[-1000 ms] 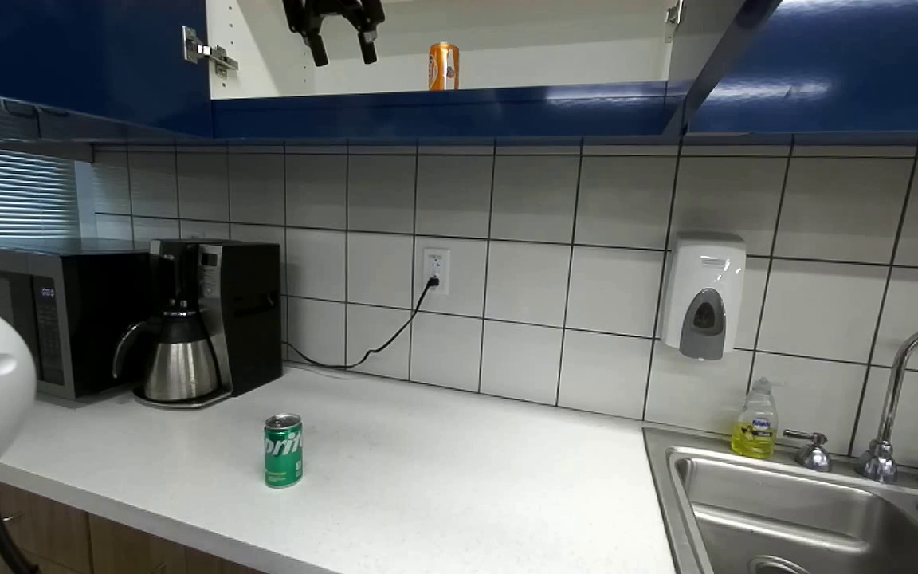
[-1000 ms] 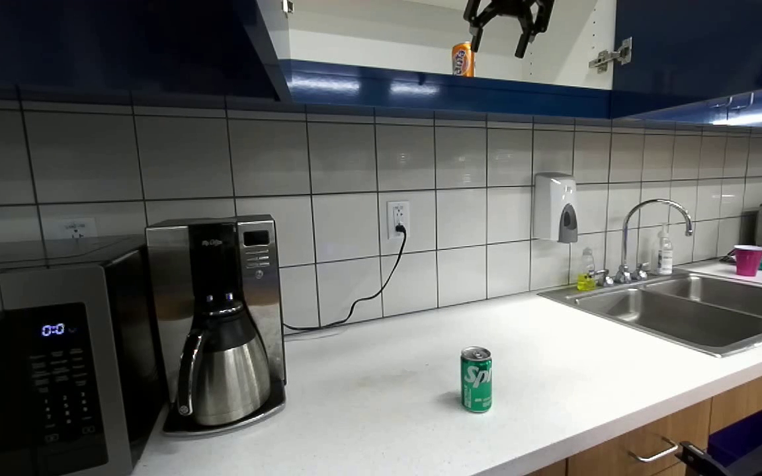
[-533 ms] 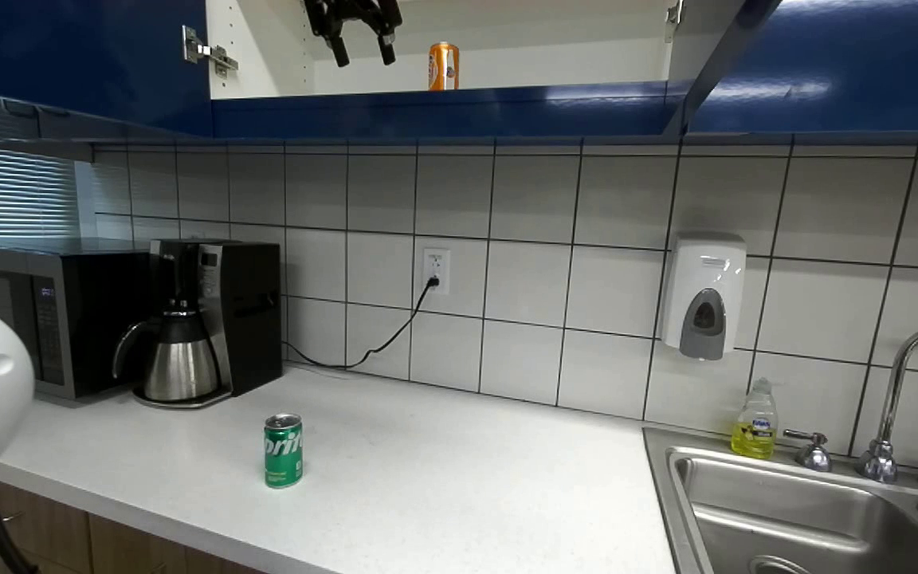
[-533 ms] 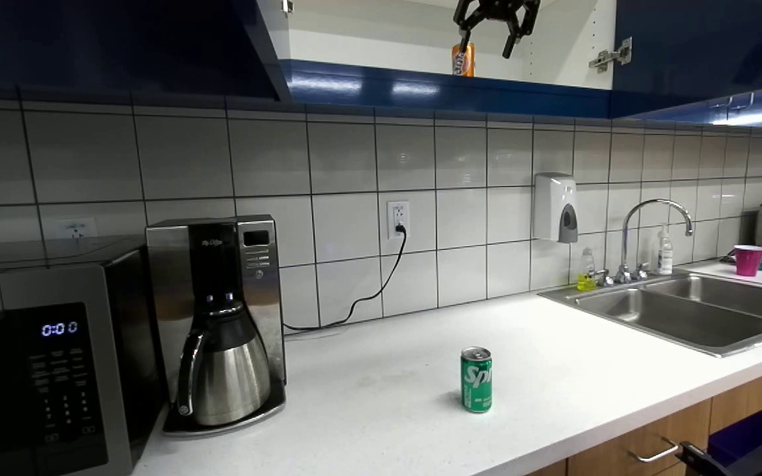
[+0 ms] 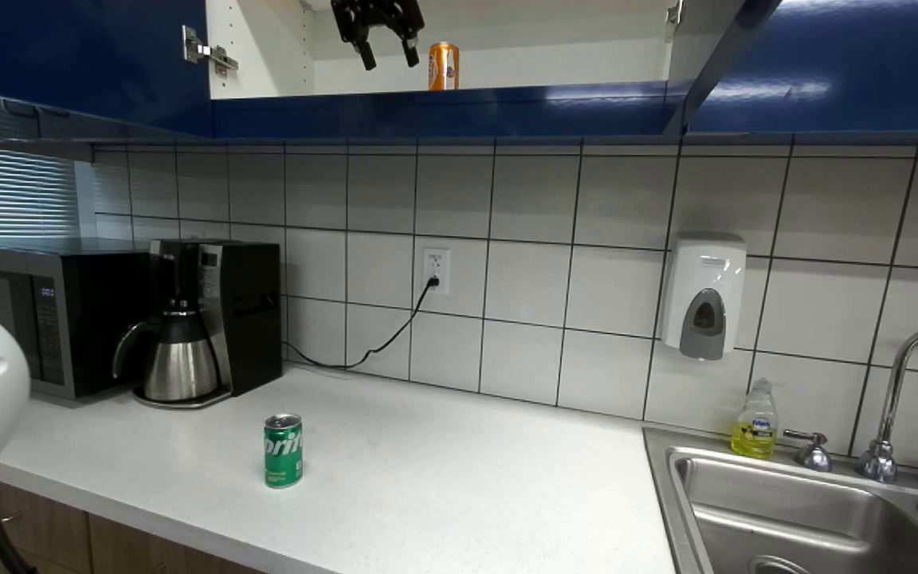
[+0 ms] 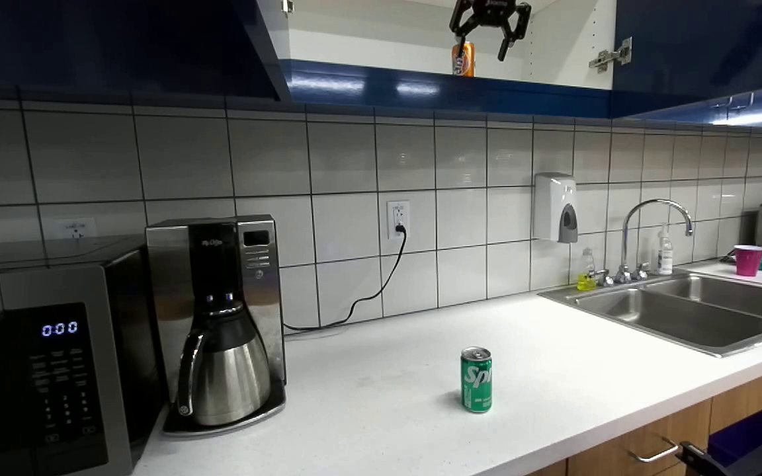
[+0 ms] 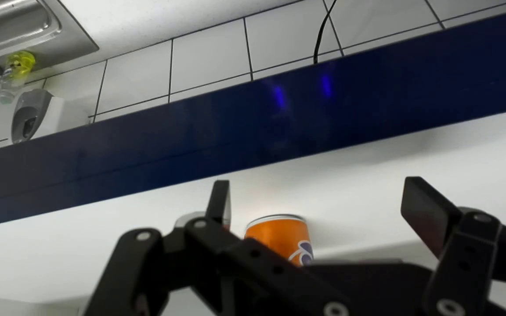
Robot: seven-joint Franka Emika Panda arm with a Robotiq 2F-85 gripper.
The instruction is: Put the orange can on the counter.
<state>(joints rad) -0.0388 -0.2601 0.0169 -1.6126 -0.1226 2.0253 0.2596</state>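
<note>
Wrist view: the gripper (image 7: 317, 193) has its fingers (image 7: 426, 215) spread wide, and the orange can (image 7: 279, 235) shows between them by line of sight, a white-and-purple mark on its side, the rest hidden behind the gripper. In both exterior views it stands upright in the open blue cabinet (image 5: 331, 115), whose front edge covers its base. In an exterior view the fingertips (image 5: 411, 56) are to the left of the can, apart from it; in an exterior view a finger crosses the can beside its lettering (image 6: 461, 67), which is too small to read. The gripper's upper part is cut off in both.

The green can (image 6: 476, 390) stands upright on the counter (image 6: 381, 396); its white letters begin "Sp", and the side (image 5: 282, 456) seen in an exterior view shows "prit". Farther left, the coffee maker (image 6: 212, 281) reads "Mr. Coffee", and the microwave (image 6: 57, 396), cut off at the left, displays "0:00". The label on the clear bottle (image 5: 755, 426) at the sink's (image 5: 661, 478) far rim is hard to make out.
</note>
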